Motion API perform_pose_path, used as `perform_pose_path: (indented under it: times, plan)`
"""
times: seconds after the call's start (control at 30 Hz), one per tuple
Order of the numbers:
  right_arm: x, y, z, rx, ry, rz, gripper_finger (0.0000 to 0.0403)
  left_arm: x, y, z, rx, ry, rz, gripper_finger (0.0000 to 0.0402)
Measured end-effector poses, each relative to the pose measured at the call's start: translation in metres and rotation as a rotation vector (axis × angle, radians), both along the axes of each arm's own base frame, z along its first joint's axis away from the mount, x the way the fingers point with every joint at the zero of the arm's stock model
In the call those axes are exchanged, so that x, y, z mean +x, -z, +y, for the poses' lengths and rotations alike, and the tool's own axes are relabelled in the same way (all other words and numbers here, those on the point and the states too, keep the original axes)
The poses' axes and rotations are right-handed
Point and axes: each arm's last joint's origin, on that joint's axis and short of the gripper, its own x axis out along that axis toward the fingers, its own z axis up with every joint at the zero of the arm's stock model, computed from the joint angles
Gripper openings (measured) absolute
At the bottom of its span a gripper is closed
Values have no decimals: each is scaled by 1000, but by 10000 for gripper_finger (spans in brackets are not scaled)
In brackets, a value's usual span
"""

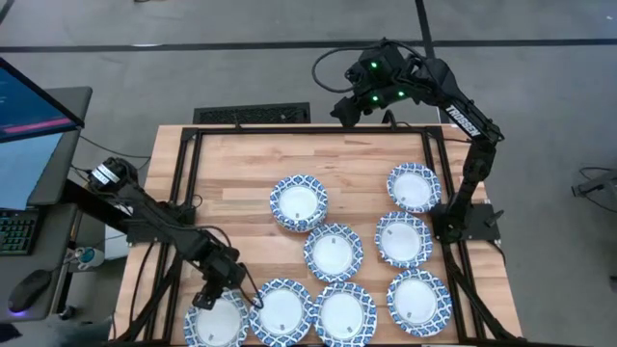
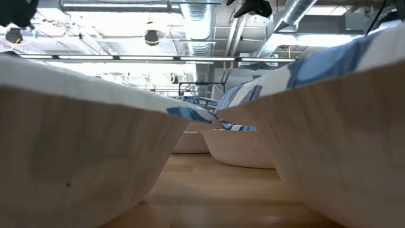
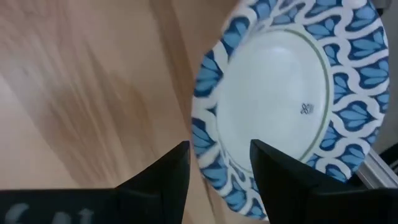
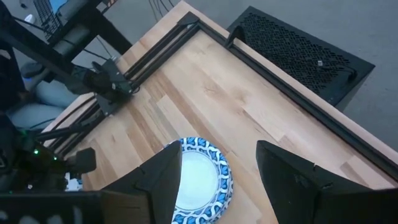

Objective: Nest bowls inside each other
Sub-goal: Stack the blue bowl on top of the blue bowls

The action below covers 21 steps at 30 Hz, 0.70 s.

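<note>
Several blue-and-white rimmed bowls stand upright on the wooden table, on their bases. They fill its near and right parts, among them a bowl at mid table. My left gripper is open and points down over the near-left bowl. In the left wrist view the left gripper straddles that bowl's rim, one finger over the white inside, the other over the wood. My right gripper hangs open, high beyond the far edge. The right gripper looks down on the mid-table bowl.
Black frame rails run along the table's left, far and right edges. A black vent grille lies on the floor beyond the far edge. Bare wood shows at the far left. Two bowl walls crowd the low view.
</note>
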Motion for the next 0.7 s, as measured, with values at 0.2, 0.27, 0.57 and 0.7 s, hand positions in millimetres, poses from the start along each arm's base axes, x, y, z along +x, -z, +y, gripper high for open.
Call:
perform_pose_path:
  times: [0.2, 0.27, 0.57, 0.7]
  plan:
    - [0, 0, 0, 0, 4, -2, 230, -6, 13, 5, 11, -8, 27, 159]
    - [0, 0, 0, 0, 3, -2, 230, -8, 18, 5, 2, -22, 36, 159]
    - [0, 0, 0, -2, 4, -6, 230, -2, 19, 0, -46, -45, -16, 159]
    - [0, 0, 0, -4, 7, -4, 230, -3, 18, -3, -44, -55, -18, 159]
